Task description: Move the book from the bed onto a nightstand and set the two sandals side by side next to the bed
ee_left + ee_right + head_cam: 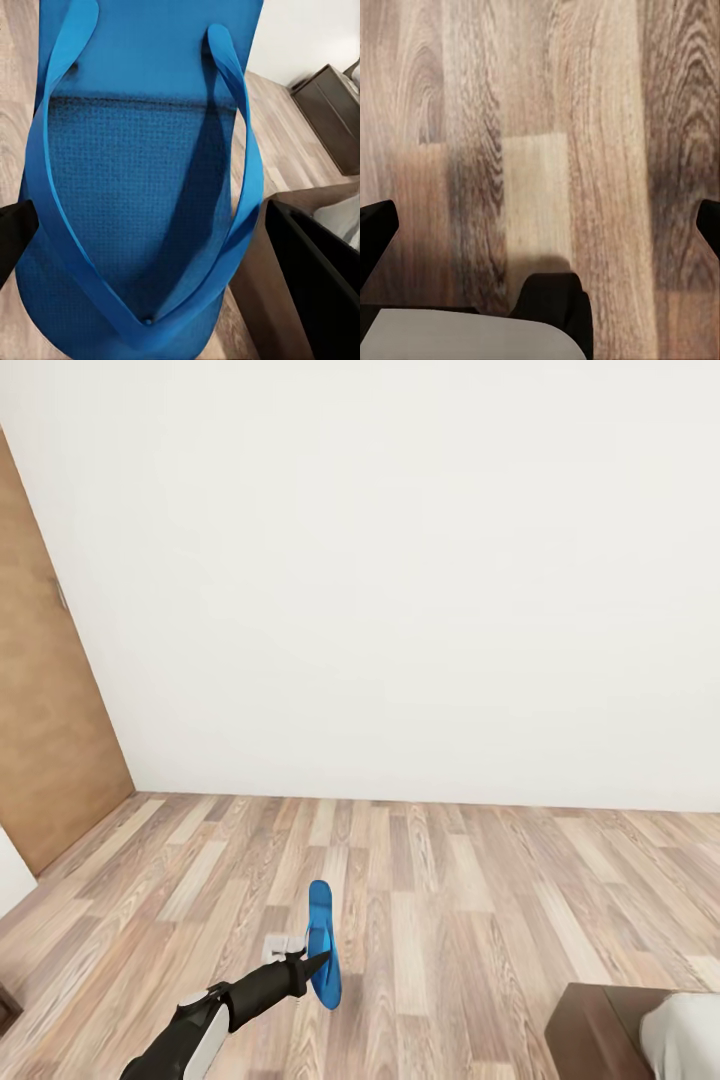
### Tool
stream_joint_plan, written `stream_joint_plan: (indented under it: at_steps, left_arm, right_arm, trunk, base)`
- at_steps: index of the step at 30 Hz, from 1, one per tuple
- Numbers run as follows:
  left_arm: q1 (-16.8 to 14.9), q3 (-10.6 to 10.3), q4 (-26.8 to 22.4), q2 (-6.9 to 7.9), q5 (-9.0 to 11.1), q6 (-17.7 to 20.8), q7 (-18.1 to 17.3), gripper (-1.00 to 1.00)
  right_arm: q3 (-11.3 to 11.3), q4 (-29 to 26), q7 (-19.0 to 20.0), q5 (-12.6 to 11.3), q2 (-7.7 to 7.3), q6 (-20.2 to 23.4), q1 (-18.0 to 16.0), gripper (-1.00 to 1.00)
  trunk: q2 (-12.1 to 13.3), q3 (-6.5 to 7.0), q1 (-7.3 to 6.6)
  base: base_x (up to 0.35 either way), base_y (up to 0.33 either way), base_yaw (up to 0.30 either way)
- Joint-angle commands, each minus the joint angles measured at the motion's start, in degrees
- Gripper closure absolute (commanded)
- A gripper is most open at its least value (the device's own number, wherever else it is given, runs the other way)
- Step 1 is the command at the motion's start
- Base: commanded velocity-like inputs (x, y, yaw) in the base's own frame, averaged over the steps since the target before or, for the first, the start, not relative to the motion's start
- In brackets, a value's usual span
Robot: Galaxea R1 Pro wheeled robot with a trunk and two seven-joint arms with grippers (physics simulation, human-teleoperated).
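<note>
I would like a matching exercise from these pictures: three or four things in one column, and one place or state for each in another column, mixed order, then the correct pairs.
Things:
1. sandal
2. wooden door
3. bed
4. right gripper

Places or states:
A. open above the plank floor
B. low right corner of the head view
C. held off the floor by the left gripper
D. left edge of the head view

Pairs: 1-C, 2-D, 3-B, 4-A
</note>
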Motion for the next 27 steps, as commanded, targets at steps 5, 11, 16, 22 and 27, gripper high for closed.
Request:
stream_joint_plan:
  at_steps: [5,11,16,22,27]
  left_arm:
    - [-0.04,0.11,-0.01,-0.02,0.57,0.61,-0.25,1.0]
    - [-0.02,0.11,-0.01,-0.02,0.57,0.61,-0.21,1.0]
    - [-0.02,0.11,0.03,-0.02,0.57,0.61,-0.15,1.0]
    - [-0.03,0.11,0.11,-0.02,0.57,0.61,-0.12,1.0]
    - [-0.02,-0.03,0.25,0.06,0.57,0.5,-0.35,1.0]
  right_arm:
    - [-0.17,-0.08,0.31,-0.49,0.01,0.41,0.01,-1.0]
    - [-0.17,-0.1,0.34,-0.56,0.01,0.41,0.01,-1.0]
    - [-0.19,-0.1,0.38,-0.57,-0.03,0.41,0.01,-1.0]
    - [-0.17,-0.1,0.38,-0.58,-0.07,0.41,0.01,-1.0]
    - [-0.23,-0.1,0.42,-0.61,-0.08,0.41,0.01,-1.0]
  trunk:
    - [-0.02,-0.05,0.03]
    - [-0.02,-0.05,0.03]
    - [-0.02,-0.05,0.03]
    - [-0.02,-0.05,0.03]
    - [-0.02,-0.05,0.03]
  base:
    - [0.321,0.0,0.0]
    - [0.321,0.0,0.0]
    - [0.322,0.0,0.0]
    - [0.322,0.0,0.0]
    - [0.323,0.0,0.0]
